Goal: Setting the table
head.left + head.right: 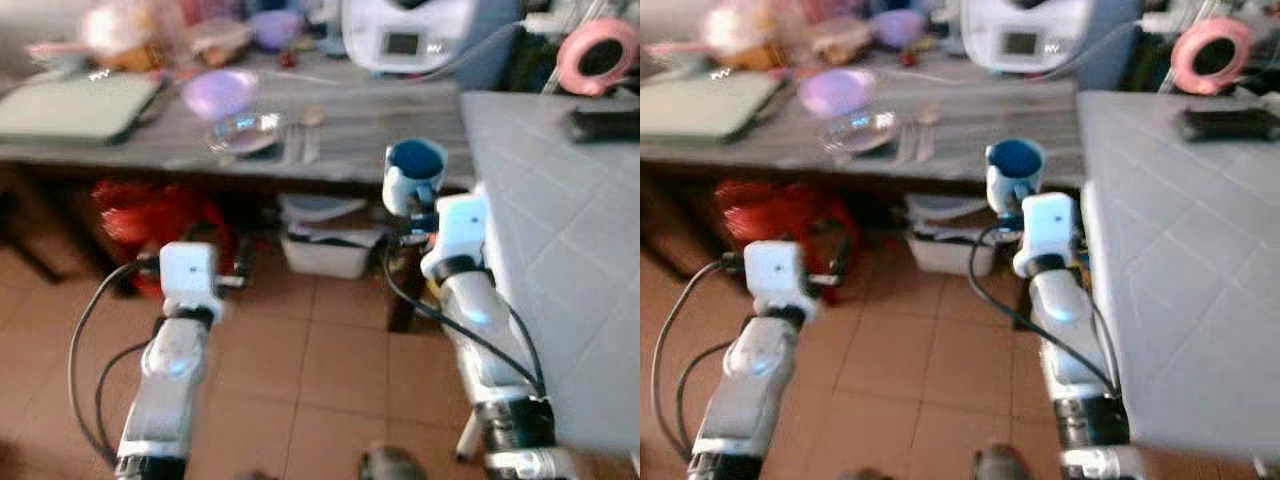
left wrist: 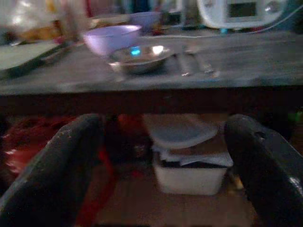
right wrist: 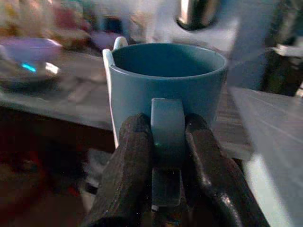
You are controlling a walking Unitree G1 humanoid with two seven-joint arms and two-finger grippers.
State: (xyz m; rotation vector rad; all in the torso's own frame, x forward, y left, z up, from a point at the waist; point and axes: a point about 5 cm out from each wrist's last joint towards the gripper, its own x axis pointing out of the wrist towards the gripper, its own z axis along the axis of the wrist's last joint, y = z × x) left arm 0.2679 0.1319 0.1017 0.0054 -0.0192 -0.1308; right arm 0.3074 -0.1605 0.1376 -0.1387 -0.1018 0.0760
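Two black fingers of the right gripper (image 3: 165, 189) are pinching the blue mug (image 3: 168, 90) by its handle near the table (image 1: 380, 130); blur probably hides a thin grip, risking swinging. Left gripper (image 2: 165, 165) is hanging wide.

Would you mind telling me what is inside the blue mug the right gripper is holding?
The blue mug, held by its handle in the right gripper, shows only a bare blue inner wall near the rim. Its bottom is hidden by the near wall, so whether it is empty cannot be told.

Blue mug (image 3: 168, 90) — upright, handle pinched by right pincer (image 3: 166, 156).
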